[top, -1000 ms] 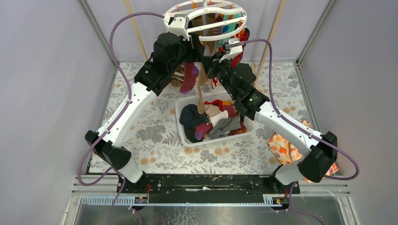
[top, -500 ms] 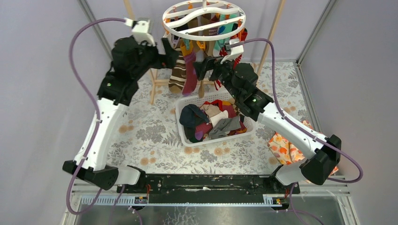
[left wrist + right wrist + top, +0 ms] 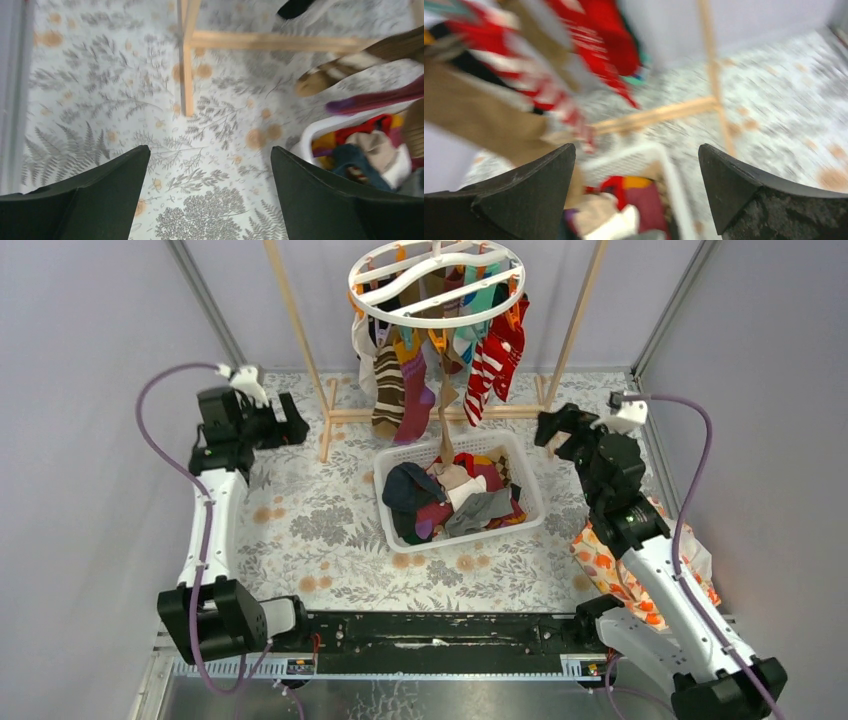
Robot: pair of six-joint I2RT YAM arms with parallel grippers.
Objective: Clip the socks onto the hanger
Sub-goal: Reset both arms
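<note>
The hanger, a white ring with an S-shaped crossbar, was seen lying level, its long axis running from one claw towards the other. Socks were clipped beneath it, hung lengthwise with toes down; more were heaped in the basket. The left claw and the right claw were spread wide and empty, with the hanger placed between and beyond them, well apart from both.

Arms white, blk joints, purple cables, white cams.
</note>
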